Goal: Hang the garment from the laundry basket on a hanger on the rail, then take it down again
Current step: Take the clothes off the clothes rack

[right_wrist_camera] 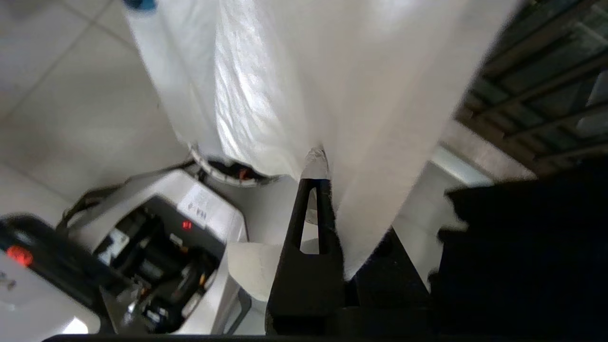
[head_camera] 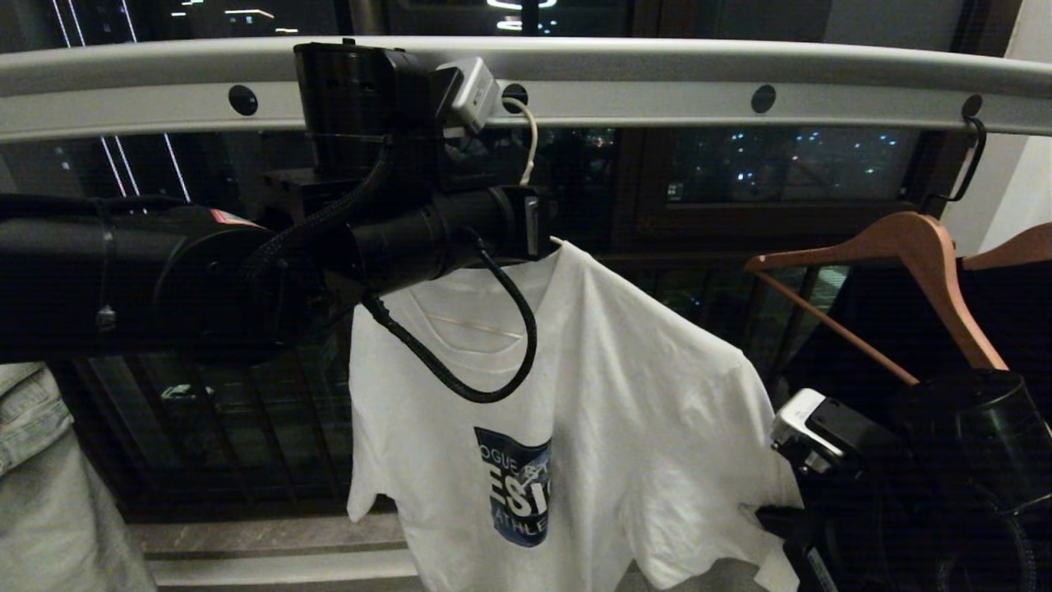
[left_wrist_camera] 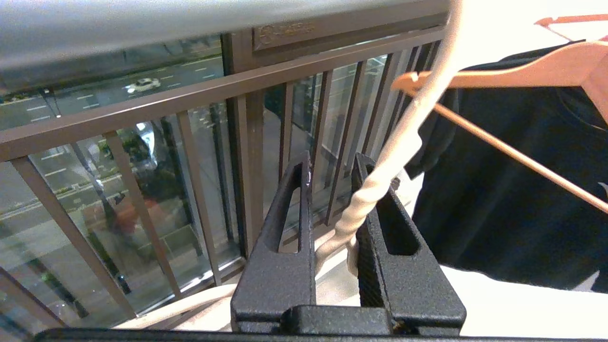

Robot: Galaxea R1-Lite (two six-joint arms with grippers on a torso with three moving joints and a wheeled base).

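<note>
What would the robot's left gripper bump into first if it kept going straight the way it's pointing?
Probably the dark balcony railing and its glass. The left gripper, closed on the white hanger at its twisted neck, points at those bars in the wrist view. Nothing else shows in between, though depth is hard to judge.

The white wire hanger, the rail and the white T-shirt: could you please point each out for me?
white wire hanger (left_wrist_camera: 365, 204): left wrist view, on its twisted neck.
rail (head_camera: 657, 99): head view, on the pierced flat strip.
white T-shirt (head_camera: 641, 395): head view, on the chest.
</note>
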